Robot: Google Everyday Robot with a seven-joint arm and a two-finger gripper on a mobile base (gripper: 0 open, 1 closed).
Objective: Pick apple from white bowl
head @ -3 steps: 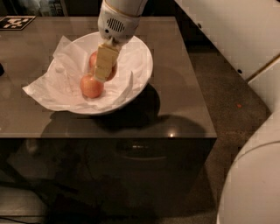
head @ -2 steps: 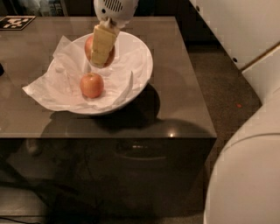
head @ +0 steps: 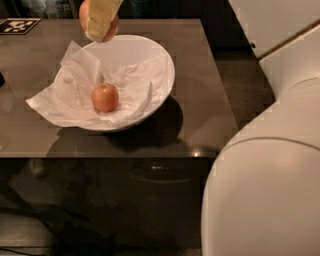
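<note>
White curved robot body (head: 270,190) fills the right foreground. The dark grey-brown tabletop (head: 200,90) carries the large glossy white bowl (head: 162,70), lined with crumpled white paper (head: 55,100).

The tan-fingered gripper (head: 99,30) is at the top edge, above the bowl's far rim, clamped on the small orange-red apple (head: 83,14). That apple is airborne and out of the bowl. A second, redder apple (head: 105,97) sits on the paper inside the bowl.

Step as I read it: grasp made, lift phase, pick looks nearly done.

Next: hold the squeeze, raise straight up, avoid sideways swing. Most of the apple is hidden behind the finger, so I can't judge how secure the grip is.
</note>
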